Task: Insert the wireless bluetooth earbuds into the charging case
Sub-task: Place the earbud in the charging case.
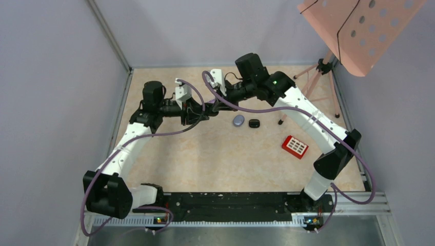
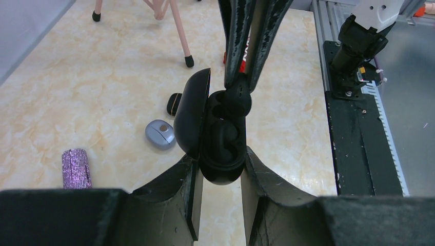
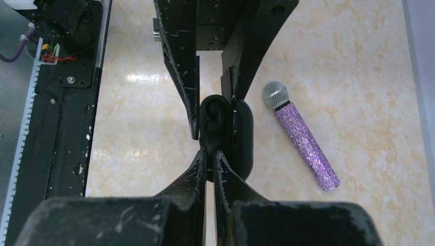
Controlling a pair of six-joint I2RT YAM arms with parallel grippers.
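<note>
My left gripper [image 2: 221,159] is shut on a black charging case [image 2: 221,146], held above the table with its lid [image 2: 192,110] swung open to the left. One black earbud sits in the lower socket [image 2: 225,137]. My right gripper [image 2: 241,84] comes in from the far side, shut on a second glossy black earbud [image 2: 237,100] that rests at the case's upper socket. In the right wrist view my right gripper [image 3: 209,154] meets the open case [image 3: 213,120] end on, and the earbud is mostly hidden between the fingers. From above, both grippers meet at the table's middle [image 1: 208,110].
A lilac-grey oval case [image 1: 238,120] and a small black case [image 1: 254,123] lie on the table beside the grippers. A purple glitter microphone [image 3: 302,138] lies to the left of them. A red box [image 1: 295,146] sits at the right. A pink music stand [image 1: 359,31] stands at the back right.
</note>
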